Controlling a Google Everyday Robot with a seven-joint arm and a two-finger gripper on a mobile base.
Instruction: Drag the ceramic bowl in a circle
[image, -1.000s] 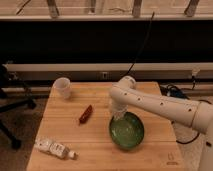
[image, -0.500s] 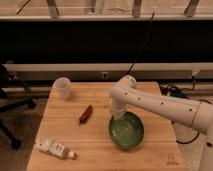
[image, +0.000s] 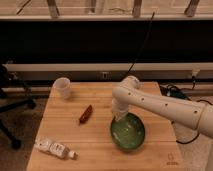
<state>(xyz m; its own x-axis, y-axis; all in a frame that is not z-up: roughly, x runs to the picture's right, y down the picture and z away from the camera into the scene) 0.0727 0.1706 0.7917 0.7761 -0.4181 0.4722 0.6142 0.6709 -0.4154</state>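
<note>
A green ceramic bowl (image: 128, 133) sits on the wooden table (image: 100, 145), right of centre and near the front. My white arm reaches in from the right. My gripper (image: 119, 117) points down at the bowl's back left rim and seems to touch it there. The fingertips show below the arm's wrist.
A white cup (image: 62, 87) stands at the table's back left. A small dark red object (image: 85, 114) lies left of the bowl. A clear plastic bottle (image: 54, 148) lies on its side at the front left. A black chair (image: 10, 100) stands beyond the left edge.
The bowl and my gripper have shifted slightly; otherwise the scene is the same.
</note>
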